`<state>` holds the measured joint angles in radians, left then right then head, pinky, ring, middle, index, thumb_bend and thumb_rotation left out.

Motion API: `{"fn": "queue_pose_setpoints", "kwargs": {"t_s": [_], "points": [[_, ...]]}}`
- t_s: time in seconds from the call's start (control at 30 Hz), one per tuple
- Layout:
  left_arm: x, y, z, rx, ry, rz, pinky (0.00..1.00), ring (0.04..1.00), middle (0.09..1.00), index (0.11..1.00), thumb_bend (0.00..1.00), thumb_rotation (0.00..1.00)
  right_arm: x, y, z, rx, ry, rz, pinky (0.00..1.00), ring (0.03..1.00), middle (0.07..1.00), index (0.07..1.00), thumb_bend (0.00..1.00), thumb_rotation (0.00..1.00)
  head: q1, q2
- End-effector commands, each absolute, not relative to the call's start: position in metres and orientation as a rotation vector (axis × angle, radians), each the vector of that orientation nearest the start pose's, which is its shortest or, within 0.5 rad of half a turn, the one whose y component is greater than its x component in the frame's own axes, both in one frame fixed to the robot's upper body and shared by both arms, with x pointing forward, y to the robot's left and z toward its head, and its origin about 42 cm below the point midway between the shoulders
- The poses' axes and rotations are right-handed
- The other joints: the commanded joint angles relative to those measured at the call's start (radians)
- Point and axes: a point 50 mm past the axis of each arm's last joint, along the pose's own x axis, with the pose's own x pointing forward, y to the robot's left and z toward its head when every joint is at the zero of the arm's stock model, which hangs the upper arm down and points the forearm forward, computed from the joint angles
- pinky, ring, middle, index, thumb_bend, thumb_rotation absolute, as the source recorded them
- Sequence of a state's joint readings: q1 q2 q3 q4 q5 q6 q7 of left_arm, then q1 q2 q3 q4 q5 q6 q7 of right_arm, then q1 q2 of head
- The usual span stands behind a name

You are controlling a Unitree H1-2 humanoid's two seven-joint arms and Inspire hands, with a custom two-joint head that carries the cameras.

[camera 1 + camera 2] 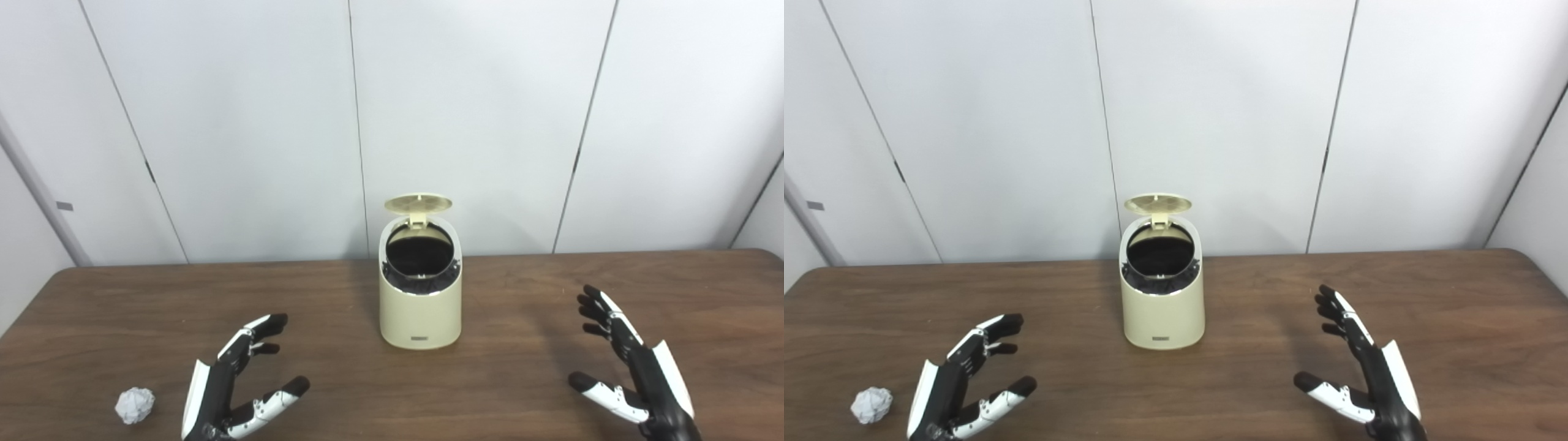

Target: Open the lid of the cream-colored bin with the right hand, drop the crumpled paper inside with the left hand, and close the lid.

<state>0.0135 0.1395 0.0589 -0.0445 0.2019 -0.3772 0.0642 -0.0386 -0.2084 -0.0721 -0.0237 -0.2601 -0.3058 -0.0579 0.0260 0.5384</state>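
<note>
**Lid is up; the paper comes next**

The bin (420, 300) stands mid-table with its lid (418, 203) already tipped back upright on its hinge at 12 o'clock, so judge the opening step done. The paper ball (135, 405) lies on the table (520, 367) at about 8 o'clock from the bin, just to the outside of your left hand (236, 386). That hand is spread wide and holds nothing; your right hand (631, 367), at 4 o'clock from the bin, is likewise splayed and empty.

Your next move is probably a sideways reach toward 9 o'clock with the left hand, then a gentle close.

The bin is smooth, glossy cream plastic, rounded, with a slanted round mouth and a dark liner. The paper is white, creased and light. The tabletop is dark wood grain.
</note>
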Motion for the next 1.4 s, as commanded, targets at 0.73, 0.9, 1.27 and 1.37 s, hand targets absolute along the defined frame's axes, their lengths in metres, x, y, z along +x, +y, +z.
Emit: {"fn": "queue_pose_setpoints", "kwargs": {"t_s": [0.73,0.9,1.27,1.37], "points": [[0.207,0.339,0.268,0.844,-0.565,0.222,0.63,0.717,0.742,0.729,0.99,0.22,0.298,-0.312,0.149,-0.460,-0.430,-0.092,0.86,0.900,0.904,0.924,0.96,0.73,0.138,-0.001],[0.196,0.349,0.279,0.895,-0.525,0.247,0.64,0.724,0.745,0.739,1.00,0.22,0.300,-0.316,0.155,-0.468,-0.441,-0.094,0.85,0.896,0.898,0.918,0.93,0.72,0.181,0.000],[0.180,0.358,0.276,0.998,-0.422,0.315,0.60,0.694,0.720,0.725,1.00,0.29,0.295,-0.322,0.185,-0.497,-0.467,-0.106,0.66,0.817,0.840,0.859,0.87,0.72,0.361,0.009],[0.181,0.354,0.269,1.031,-0.408,0.322,0.62,0.703,0.718,0.726,1.00,0.32,0.297,-0.326,0.187,-0.492,-0.497,-0.101,0.60,0.784,0.812,0.834,0.88,0.71,0.403,0.009]]}}
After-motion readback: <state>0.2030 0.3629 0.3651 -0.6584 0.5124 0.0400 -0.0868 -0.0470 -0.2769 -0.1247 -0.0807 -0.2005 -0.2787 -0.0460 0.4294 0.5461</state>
